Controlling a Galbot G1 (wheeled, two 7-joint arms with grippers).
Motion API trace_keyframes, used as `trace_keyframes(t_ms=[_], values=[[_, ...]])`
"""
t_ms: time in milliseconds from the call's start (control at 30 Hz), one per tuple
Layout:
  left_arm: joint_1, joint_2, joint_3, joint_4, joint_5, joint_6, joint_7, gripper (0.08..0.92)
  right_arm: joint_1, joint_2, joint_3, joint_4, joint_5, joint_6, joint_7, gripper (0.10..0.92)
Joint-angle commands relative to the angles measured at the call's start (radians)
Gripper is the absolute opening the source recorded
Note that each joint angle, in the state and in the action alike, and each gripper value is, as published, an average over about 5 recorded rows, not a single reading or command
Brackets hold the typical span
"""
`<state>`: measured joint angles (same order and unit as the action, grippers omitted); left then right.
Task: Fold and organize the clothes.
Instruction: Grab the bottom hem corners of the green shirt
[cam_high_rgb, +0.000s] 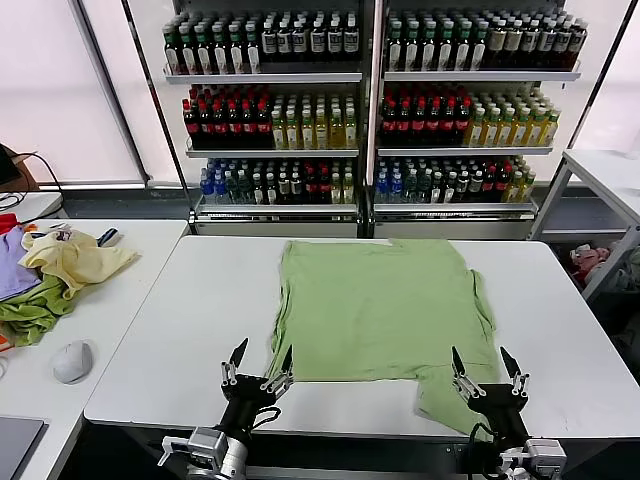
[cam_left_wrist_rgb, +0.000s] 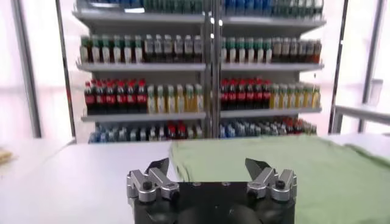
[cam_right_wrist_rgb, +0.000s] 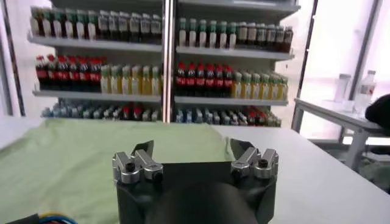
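The light green shirt (cam_high_rgb: 385, 310) lies spread flat on the white table (cam_high_rgb: 190, 330), plain side up, its collar and chest graphic hidden. One sleeve hangs toward the front edge at the right. My left gripper (cam_high_rgb: 258, 360) is open and empty at the shirt's near left corner. My right gripper (cam_high_rgb: 487, 366) is open and empty at the near right corner, next to the sleeve. The shirt also shows in the left wrist view (cam_left_wrist_rgb: 292, 167), beyond my open left gripper (cam_left_wrist_rgb: 207, 164), and in the right wrist view (cam_right_wrist_rgb: 73, 152), beyond my open right gripper (cam_right_wrist_rgb: 190, 148).
A heap of pale yellow, purple and darker green garments (cam_high_rgb: 50, 275) lies on a side table at the left, with a grey mouse (cam_high_rgb: 72, 361) near it. Shelves of bottles (cam_high_rgb: 370, 100) stand behind the table. Another white table (cam_high_rgb: 610, 175) is at the right.
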<state>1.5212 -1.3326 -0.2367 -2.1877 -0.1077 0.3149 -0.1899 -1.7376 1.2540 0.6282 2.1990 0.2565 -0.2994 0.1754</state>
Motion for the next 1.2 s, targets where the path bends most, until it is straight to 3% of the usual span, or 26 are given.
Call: trace_keyframes(t_ms=[33,400,800,967,1200], values=[[-0.111,0.031,0.036,0.096,-0.025,0.141,-0.054,0.823,-0.019,-0.014,0.016,-0.018,0.009,-0.091,0.01,0.823],[-0.186,0.024,0.065,0.202,-0.025,0.22,-0.094,0.823,-0.055,-0.003,-0.005,-0.047,0.004,-0.112,0.017,0.823],[-0.158,0.028,0.077,0.222,-0.012,0.268,-0.1,0.823,-0.062,0.013,-0.02,-0.051,0.033,-0.123,0.023,0.822],[-0.139,0.03,0.088,0.207,-0.02,0.266,-0.089,0.789,-0.062,0.011,-0.027,-0.048,0.063,-0.124,0.024,0.734],[-0.13,0.034,0.087,0.194,-0.039,0.259,-0.078,0.594,-0.063,0.007,-0.031,-0.042,0.109,-0.13,0.016,0.54]])
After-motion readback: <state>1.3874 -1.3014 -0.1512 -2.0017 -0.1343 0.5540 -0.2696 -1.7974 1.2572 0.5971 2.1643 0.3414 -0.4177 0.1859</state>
